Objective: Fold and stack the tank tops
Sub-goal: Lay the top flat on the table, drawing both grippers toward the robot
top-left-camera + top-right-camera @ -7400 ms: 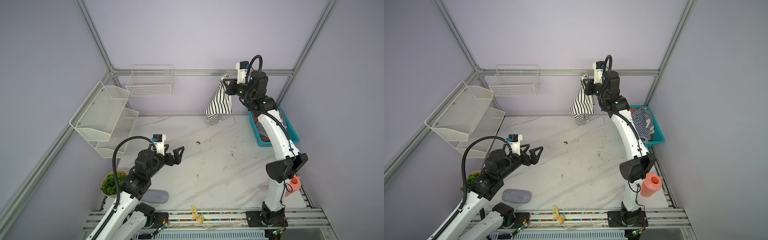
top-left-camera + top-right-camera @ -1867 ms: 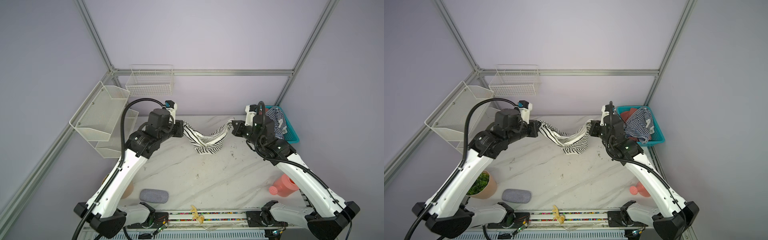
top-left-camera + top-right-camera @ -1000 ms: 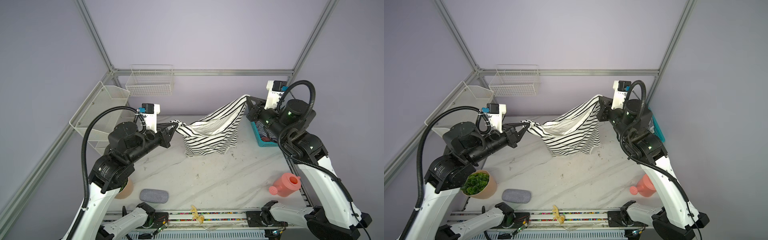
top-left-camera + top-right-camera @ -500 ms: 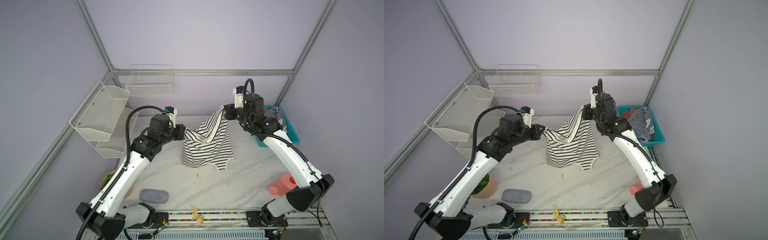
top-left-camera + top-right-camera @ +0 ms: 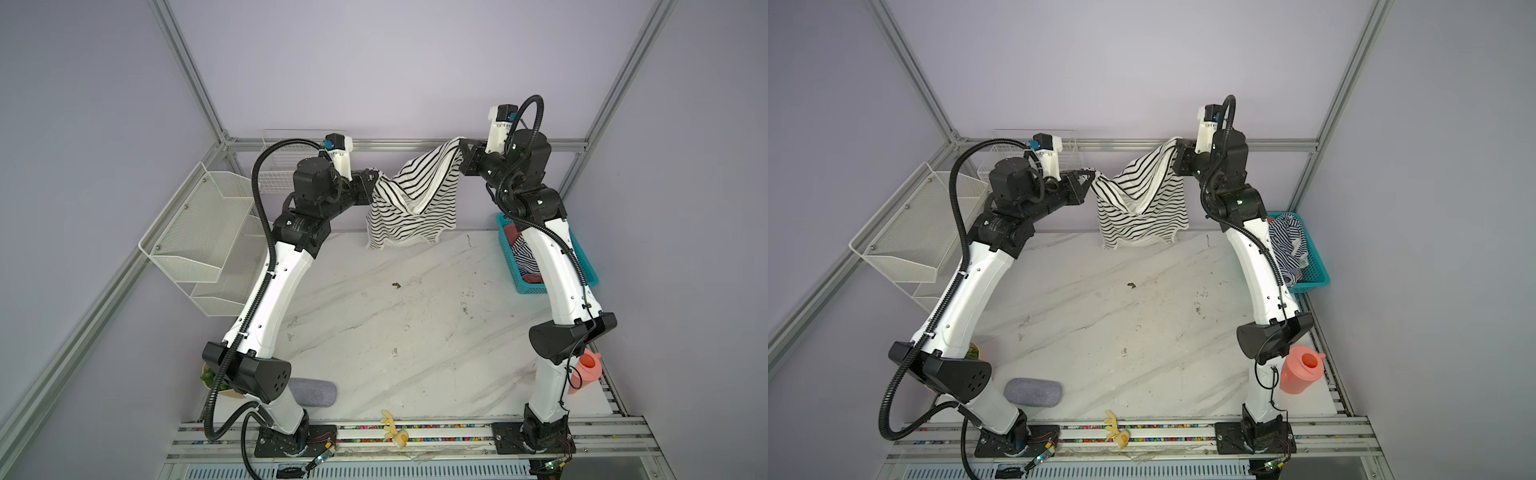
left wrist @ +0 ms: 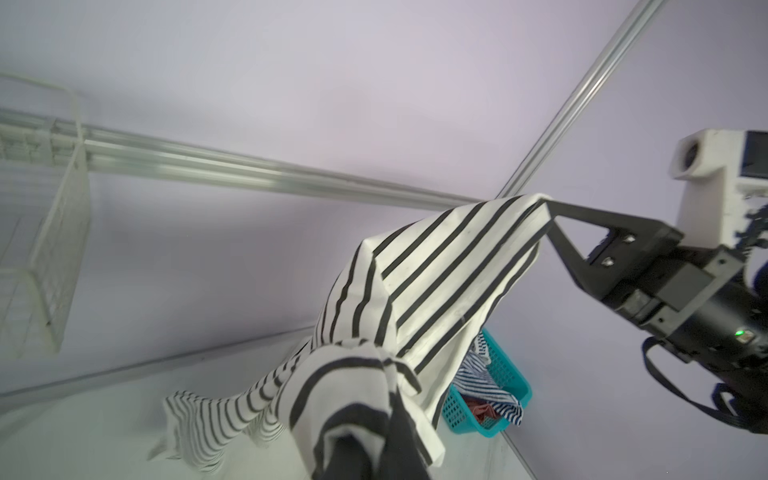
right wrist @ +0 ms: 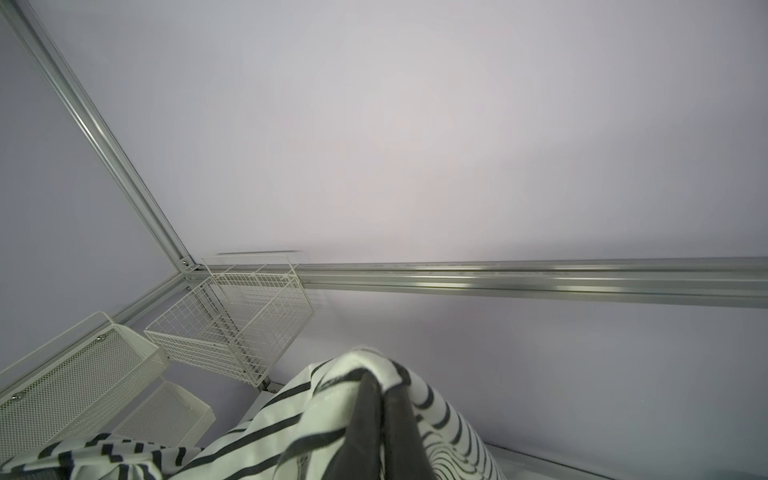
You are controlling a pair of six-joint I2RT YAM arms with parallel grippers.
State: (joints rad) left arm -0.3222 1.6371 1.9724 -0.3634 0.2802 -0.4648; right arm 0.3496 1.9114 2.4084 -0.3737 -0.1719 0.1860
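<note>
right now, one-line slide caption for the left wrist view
Striped tank top hanging between left fingers and right fingers, teal basket behind

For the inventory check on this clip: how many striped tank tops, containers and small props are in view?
Striped tank tops: 2 (white-and-black top, navy-striped top)
Containers: 3 (teal basket, wire basket, mesh rack)
Small props: 4 (pink jug, potted plant, grey pouch, yellow toy)
Total: 9

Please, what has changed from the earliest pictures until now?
The left gripper, open and empty at first, rose and took hold of the white cloth tank top with wide-spaced black stripes, which the right gripper alone held up then. Both now hold it raised, spread between them. The thin-striped navy-and-white cloth top stays in the teal plastic basket.
</note>
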